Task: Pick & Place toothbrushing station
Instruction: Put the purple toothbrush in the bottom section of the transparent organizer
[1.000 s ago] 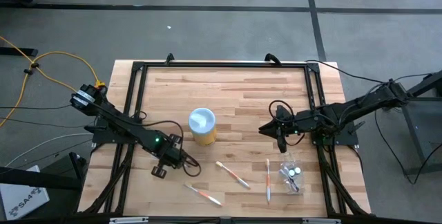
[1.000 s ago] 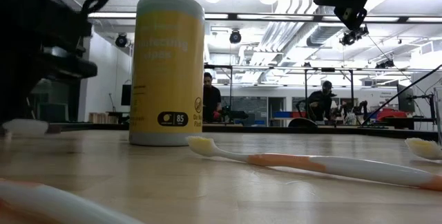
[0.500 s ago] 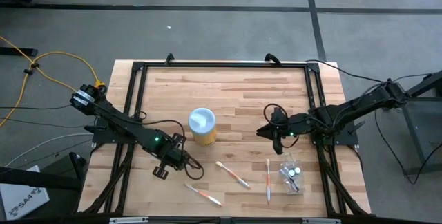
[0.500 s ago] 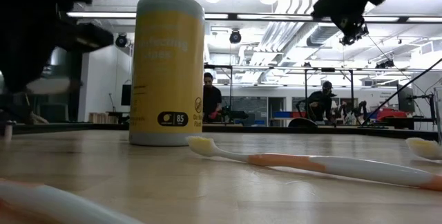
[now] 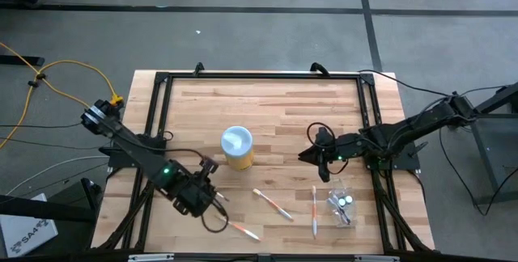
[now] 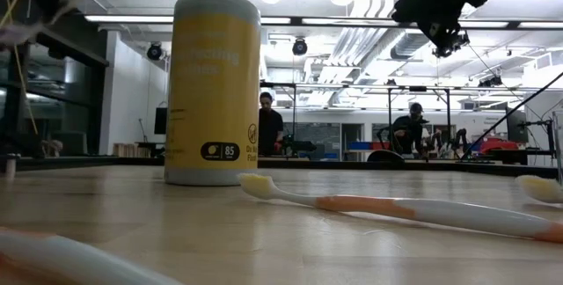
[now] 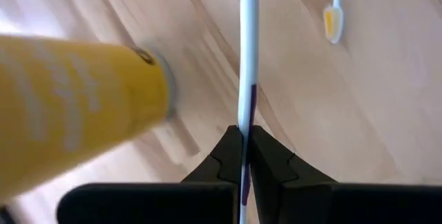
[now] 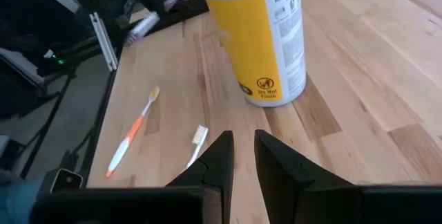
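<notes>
1. Nearest you, three toothbrushes (image 5: 272, 204) lie flat on the table's (image 5: 283, 100) front half; the cup (image 5: 341, 203) sits at front right.
2. Your left gripper (image 7: 244, 148) is clenched on a white-and-purple brush (image 7: 246, 51) at front left.
3. The yellow canister (image 5: 237, 148) stands mid-table.
4. Your right gripper (image 8: 239, 153) hovers right of it, fingers slightly parted, holding nothing.

A white-and-purple toothbrush (image 7: 247, 58) is clamped between the left gripper (image 7: 246, 156) fingers, pointing straight ahead. Beyond that gripper, three orange-and-white toothbrushes (image 5: 273, 204) lie flat and apart. Just beside the right gripper (image 5: 322, 158) lies the clear holder cup (image 5: 340, 204), tipped over, two teal-capped bottles inside
</notes>
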Motion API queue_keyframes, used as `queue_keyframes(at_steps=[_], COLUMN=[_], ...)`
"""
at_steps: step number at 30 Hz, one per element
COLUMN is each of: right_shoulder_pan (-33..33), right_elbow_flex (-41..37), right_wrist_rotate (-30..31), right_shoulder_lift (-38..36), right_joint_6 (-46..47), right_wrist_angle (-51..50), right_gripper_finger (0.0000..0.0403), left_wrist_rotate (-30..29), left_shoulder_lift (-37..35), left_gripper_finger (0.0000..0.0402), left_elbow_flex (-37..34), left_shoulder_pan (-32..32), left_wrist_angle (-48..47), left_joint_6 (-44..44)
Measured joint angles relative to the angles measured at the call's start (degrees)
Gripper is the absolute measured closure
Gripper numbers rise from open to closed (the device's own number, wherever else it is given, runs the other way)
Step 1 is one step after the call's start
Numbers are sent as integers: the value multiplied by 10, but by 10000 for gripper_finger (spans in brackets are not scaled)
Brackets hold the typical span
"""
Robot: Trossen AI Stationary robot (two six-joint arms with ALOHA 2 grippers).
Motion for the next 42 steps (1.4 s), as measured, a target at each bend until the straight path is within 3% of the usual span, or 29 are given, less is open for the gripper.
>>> queue_keyframes(at_steps=[11,21,35,42], right_shoulder_pan=[0,0,0,0], right_elbow_flex=[0,0,0,0], right_wrist_rotate=[0,-51,-141,-190], right_shoulder_lift=[0,0,8,49], right_joint_6=[0,0,15,70], right_wrist_angle=[7,61,216,313], right_gripper_finger=[350,350,350,350], left_wrist_rotate=[-140,-243,-309,-320], left_shoulder_lift=[2,3,25,47], left_gripper_finger=[399,399,399,399], left_elbow_flex=[66,71,71,71], left_shoulder_pan=[-44,-67,-111,-81], left_wrist_angle=[4,113,317,371], left_joint_6=[145,369,738,807])
